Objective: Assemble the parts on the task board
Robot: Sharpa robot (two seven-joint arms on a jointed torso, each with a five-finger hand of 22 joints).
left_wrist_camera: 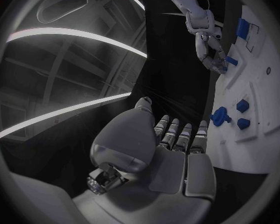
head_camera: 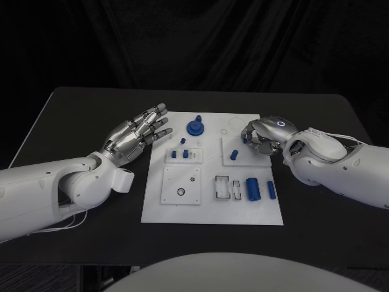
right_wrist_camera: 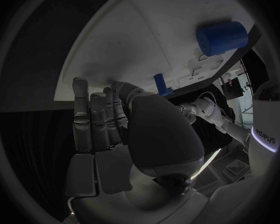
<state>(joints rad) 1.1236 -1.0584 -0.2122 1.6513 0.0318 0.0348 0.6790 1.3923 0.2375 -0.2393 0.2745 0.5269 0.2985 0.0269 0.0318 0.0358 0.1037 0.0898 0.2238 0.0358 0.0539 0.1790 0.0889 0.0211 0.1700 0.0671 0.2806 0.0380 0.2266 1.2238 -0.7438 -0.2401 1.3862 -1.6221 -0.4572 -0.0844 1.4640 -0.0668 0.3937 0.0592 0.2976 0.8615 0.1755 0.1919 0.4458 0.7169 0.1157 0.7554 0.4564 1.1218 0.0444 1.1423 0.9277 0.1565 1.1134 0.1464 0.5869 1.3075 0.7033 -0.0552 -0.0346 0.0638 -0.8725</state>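
Seemingly right robot hand [head_camera: 260, 135] curled over task board [head_camera: 212, 210], grasp unclear; left robot hand [head_camera: 142, 134] spread, holding nothing

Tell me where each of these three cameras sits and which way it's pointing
Head view: down from the robot's head onto the white task board; both arms enter.
Left wrist view: behind the left hand, fingers extended, facing the board's edge.
Right wrist view: behind the right hand, close over the board.
Shared: the small upright blue peg appears in the head and right wrist views.
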